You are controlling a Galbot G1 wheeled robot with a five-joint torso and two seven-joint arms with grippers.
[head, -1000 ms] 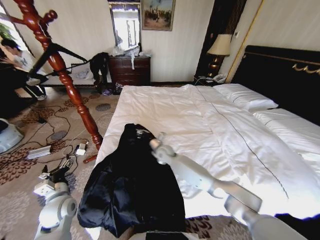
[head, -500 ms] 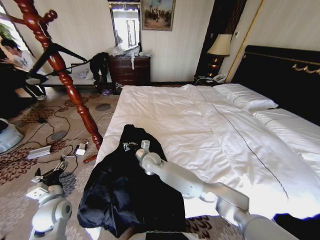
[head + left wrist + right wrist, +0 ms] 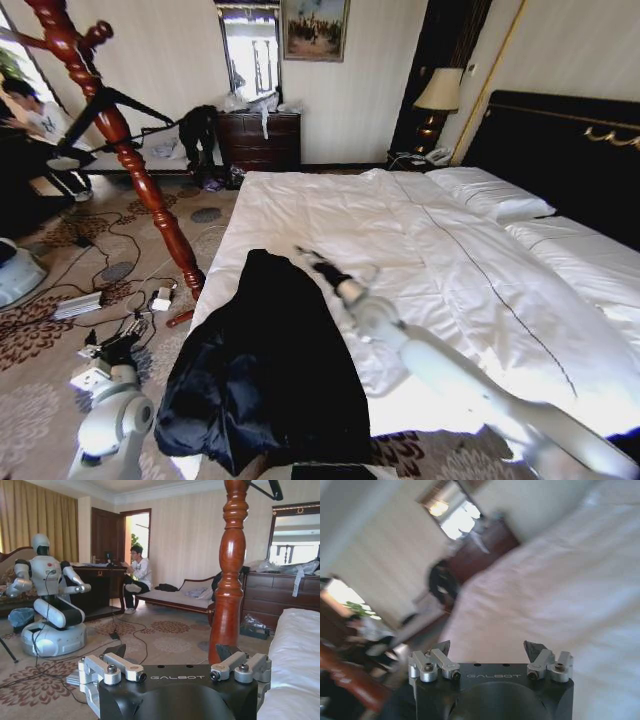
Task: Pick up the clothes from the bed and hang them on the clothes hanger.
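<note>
Black coat (image 3: 265, 370): soft, glossy folds, beside right hand (image 3: 312, 262). Right hand (image 3: 490, 650): fingers spread, empty above smooth white bed (image 3: 450, 270). Left hand (image 3: 172, 662): spread, empty.

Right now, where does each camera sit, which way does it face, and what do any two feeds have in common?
Head view: high, looking down at the bed with the coat; right gripper reaches beside the collar, left arm low over the carpet.
Left wrist view: low by the bed's edge, facing the room; left gripper open.
Right wrist view: above the duvet, facing the dresser; right gripper open.
Shared: head and left wrist views both show the red wooden post.
</note>
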